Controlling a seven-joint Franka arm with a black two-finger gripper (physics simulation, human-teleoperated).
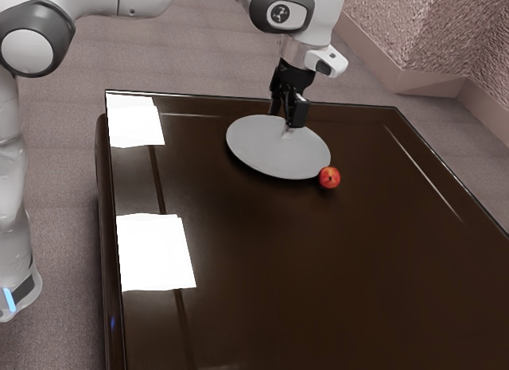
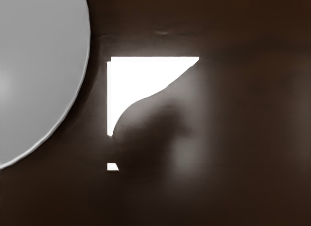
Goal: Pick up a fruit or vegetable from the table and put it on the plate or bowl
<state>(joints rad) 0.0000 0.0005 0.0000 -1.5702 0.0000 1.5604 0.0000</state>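
Dark brown glossy table point(image 1: 318, 266), its near end cut off by the frame. The small round red fruit point(image 1: 329, 177) lay on the tabletop just beside the near rim of the flat grey round plate point(image 1: 262, 143); its kind could not be made out. The black 2-finger gripper point(image 1: 288, 119) hung over the plate's far part, fingers spread on nothing. A sound pick would centre the fruit between the fingers before descending. The hand's height was hard to judge.
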